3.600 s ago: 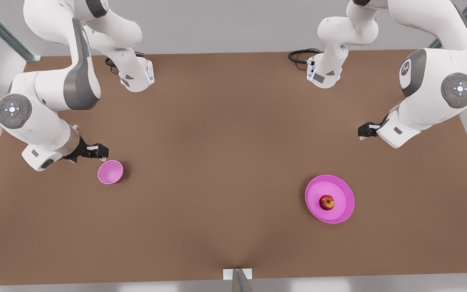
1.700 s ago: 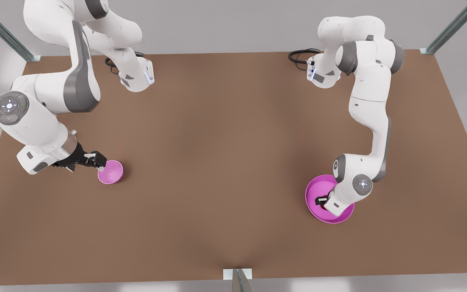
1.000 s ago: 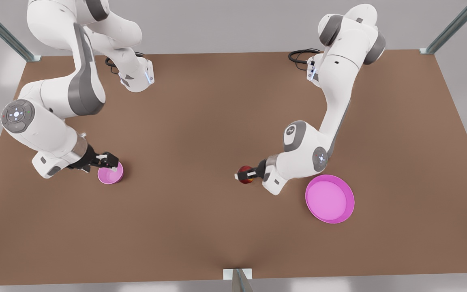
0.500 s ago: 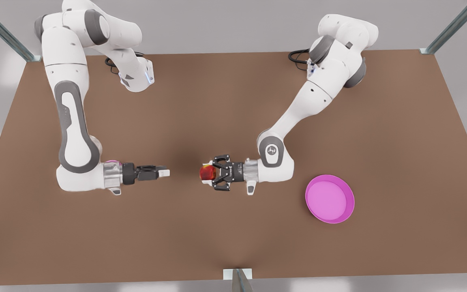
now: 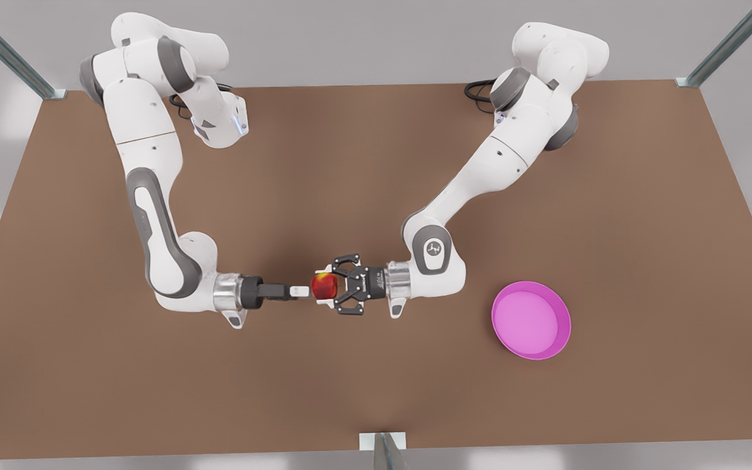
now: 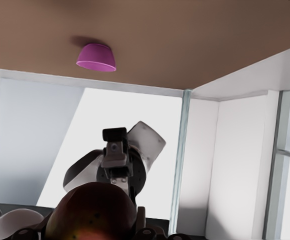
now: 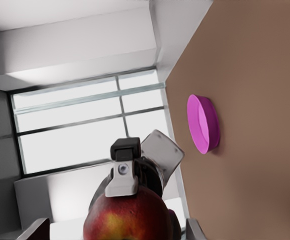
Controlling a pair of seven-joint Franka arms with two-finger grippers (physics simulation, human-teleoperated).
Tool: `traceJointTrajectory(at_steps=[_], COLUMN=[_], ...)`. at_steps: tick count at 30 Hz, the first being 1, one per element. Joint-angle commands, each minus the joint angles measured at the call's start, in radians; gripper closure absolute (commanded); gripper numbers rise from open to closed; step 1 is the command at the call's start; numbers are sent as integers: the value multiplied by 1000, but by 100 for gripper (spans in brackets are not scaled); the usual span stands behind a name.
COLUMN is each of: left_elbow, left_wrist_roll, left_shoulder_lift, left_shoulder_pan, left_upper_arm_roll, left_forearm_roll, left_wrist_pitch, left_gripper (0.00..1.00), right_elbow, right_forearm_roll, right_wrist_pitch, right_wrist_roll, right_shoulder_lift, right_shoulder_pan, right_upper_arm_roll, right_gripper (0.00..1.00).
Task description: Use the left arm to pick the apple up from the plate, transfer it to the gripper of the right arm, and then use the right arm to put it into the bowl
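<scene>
Red apple (image 5: 324, 285) hangs mid-frame, clamped in the left gripper (image 5: 333, 287). We see the right gripper (image 5: 301, 289) meeting it, fingers spread wide around it. Plate (image 5: 531, 320) lies lower right; bowl (image 6: 96, 56) stands beyond the right gripper.

Brown surface carrying a pink plate, a pink bowl and the arm mounts

The flat brown surface (image 5: 350, 163) holds a wide, shallow pink plate (image 5: 531, 320) near its front edge, sitting flat with nothing on it. A small, deep pink bowl (image 6: 96, 57) stands upright on the surface, well apart from the plate. Far behind the plate, at the back edge, lies a looped black cable (image 5: 480, 88). A white arm base (image 5: 219, 127) is bolted on further along that edge.
</scene>
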Motion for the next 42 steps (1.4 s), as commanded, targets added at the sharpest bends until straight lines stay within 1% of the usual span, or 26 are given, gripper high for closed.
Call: traceJointTrajectory(at_steps=[1,10,12,16,17,18,19,20,23,24,25,26,32,36,37,38,39,40,41,42], left_elbow=[0,0,0,0,0,0,0,0,0,0,0,0,-1,-1,-1,-1,-1,0,-1,-1], left_wrist_roll=[-92,-92,-92,-90,-92,-90,-92,-90,-92,-93,-95,-95,-96,-90,-95,-148,-176,-177,-170,-115], left_shoulder_lift=[-2,-2,-2,-2,-2,-2,-2,-2,-2,-2,-2,-2,-2,-3,-6,-11,-22,-46,-100,-146], left_shoulder_pan=[0,-5,-5,-5,-5,-6,-6,-6,-6,-6,-3,-3,0,0,1,20,43,98,136,170], left_upper_arm_roll=[-1,0,2,2,2,2,2,2,2,2,2,2,3,8,34,75,103,109,106,109], left_forearm_roll=[-2,-2,-1,-1,-1,-2,-1,-1,-1,-2,-2,-1,-1,2,56,205,372,629,896,1151], left_wrist_pitch=[0,0,0,-1,-1,-1,0,-1,-1,-1,-4,-4,-6,-6,-53,-200,-308,-479,-598,-656], left_gripper=[27,27,27,27,27,27,27,26,26,25,9,0,0,0,0,0,0,0,0,0], right_elbow=[1,-40,-40,-42,-42,-42,-42,-40,-40,-39,-39,-39,-39,-40,-39,-39,-40,-40,-39,-39], right_forearm_roll=[38,34,34,34,35,35,35,35,35,35,35,35,23,-78,-100,-146,-179,-228,-268,-311], right_wrist_pitch=[30,19,19,19,22,24,27,27,29,29,29,27,21,16,16,16,15,-13,-21,-28], right_wrist_roll=[-446,-496,-496,-496,-498,-499,-501,-501,-503,-503,-503,-503,-506,-496,-490,-489,-487,-475,-472,-472], right_shoulder_lift=[0,11,9,9,9,9,9,9,9,9,8,8,8,5,2,-1,-5,-6,-9,-17], right_shoulder_pan=[12,33,27,27,29,29,29,29,29,27,27,26,-2,-77,-93,-122,-142,-172,-197,-218], right_upper_arm_roll=[0,2,25,36,37,40,40,40,40,40,40,40,39,39,39,39,39,39,39,39], right_gripper=[0,0,0,0,5,15,23,25,25,25,25,25,24,24,24,24,24,24,24,24])
